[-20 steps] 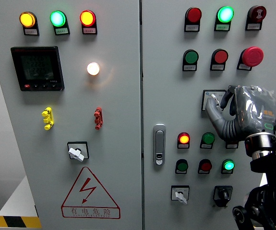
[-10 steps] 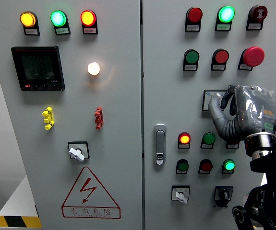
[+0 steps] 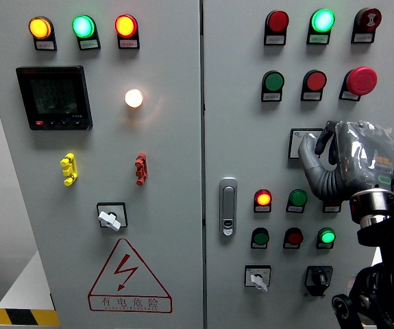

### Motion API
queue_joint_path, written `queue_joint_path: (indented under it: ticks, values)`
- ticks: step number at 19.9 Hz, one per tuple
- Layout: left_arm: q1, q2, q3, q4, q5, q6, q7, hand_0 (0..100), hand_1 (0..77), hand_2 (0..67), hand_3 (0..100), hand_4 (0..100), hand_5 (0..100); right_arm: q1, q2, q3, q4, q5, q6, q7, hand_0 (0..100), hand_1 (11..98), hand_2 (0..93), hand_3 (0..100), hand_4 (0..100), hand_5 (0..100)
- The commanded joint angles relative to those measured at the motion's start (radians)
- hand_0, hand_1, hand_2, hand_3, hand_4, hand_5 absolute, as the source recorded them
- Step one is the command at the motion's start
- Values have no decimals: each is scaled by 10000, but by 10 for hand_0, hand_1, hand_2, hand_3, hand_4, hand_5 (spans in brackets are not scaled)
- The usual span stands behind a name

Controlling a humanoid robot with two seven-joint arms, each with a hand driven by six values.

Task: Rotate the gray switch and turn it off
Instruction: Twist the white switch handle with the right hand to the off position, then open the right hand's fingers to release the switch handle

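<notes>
The right hand (image 3: 347, 161) lay against the panel, covering a switch plate (image 3: 297, 142). The mushroom button (image 3: 360, 80) sat above it, the door handle (image 3: 228, 206) to its lower left, two rotary switches (image 3: 257, 277) below it.

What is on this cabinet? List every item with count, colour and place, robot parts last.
Top-left lamps: 3, orange, green, red, lit.
Meter: 1, black, left door.
White lamp: 1, lit, beside meter.
Clips: 2, yellow and red, left door middle.
Gray switches: 2, left door and right door bottom.
Black switch: 1, right door bottom.
Warning triangle: 1, red, left door bottom.
Handle: 1, silver, right door edge.
Right-door buttons and lamps: 12, red, green.
Switch plate: 1, mostly behind hand.
Right hand: 1, gray, fingers on that plate.
</notes>
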Motion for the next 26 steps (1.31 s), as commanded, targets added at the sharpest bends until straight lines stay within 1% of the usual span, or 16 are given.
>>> queue_joint_path:
  ticks: [1, 2, 3, 5, 6, 7, 8, 10, 16, 17, 21, 24, 26]
  values:
    - [0, 0, 0, 0, 0, 0, 2, 885, 0, 133, 187, 81, 108, -1, 0, -3, -2, -15, 2, -12, 823, 290, 705, 959, 1000, 997]
    - [0, 0, 0, 0, 0, 0, 2, 885, 0, 133, 187, 81, 108, -1, 0, -3, -2, -30, 2, -12, 756, 281, 702, 959, 1000, 997]
    - [0, 0, 0, 0, 0, 0, 2, 884, 0, 133, 187, 81, 108, -1, 0, -3, -2, -30, 2, 4, 563, 297, 696, 959, 1000, 997]
    - [0, 0, 0, 0, 0, 0, 2, 885, 0, 133, 187, 81, 108, -1, 0, -3, -2, -45, 2, -12, 337, 317, 694, 959, 1000, 997]
    - [0, 0, 0, 0, 0, 0, 2, 885, 0, 133, 187, 81, 108, -1, 0, -3, -2, -45, 2, -12, 181, 336, 694, 958, 1000, 997]
    - [0, 0, 0, 0, 0, 0, 2, 885, 0, 133, 187, 81, 108, -1, 0, -3, -2, -45, 2, -12, 101, 346, 694, 958, 1000, 997]
    - [0, 0, 0, 0, 0, 0, 2, 885, 0, 133, 187, 81, 108, -1, 0, -3, -2, -45, 2, -12, 83, 347, 694, 958, 1000, 997]
    - [0, 0, 0, 0, 0, 0, 2, 885, 0, 133, 188, 81, 108, -1, 0, -3, -2, -45, 2, -12, 4, 352, 694, 957, 1000, 998]
    - [-15, 0, 0, 0, 0, 0, 2, 884, 0, 132, 188, 82, 108, -1, 0, -3, -2, -61, 2, -12, 0, 369, 695, 956, 1000, 999]
    - [0, 0, 0, 0, 0, 0, 2, 884, 0, 132, 188, 82, 108, -16, 15, -3, -2, -61, 2, -12, 0, 370, 695, 956, 1000, 999]
    - [0, 0, 0, 0, 0, 0, 2, 884, 0, 132, 188, 81, 108, -16, 15, 43, 13, -76, 2, 4, 0, 381, 698, 957, 1000, 999]
    - [0, 0, -1, 0, 0, 0, 2, 884, 0, 132, 188, 81, 108, -16, 46, 104, 44, -76, 17, 4, 0, 384, 700, 958, 1000, 1000]
    - [0, 0, 0, 0, 0, 0, 2, 884, 0, 132, 188, 81, 109, -16, 46, 135, 44, -76, 17, 19, 0, 384, 701, 958, 1000, 1000]
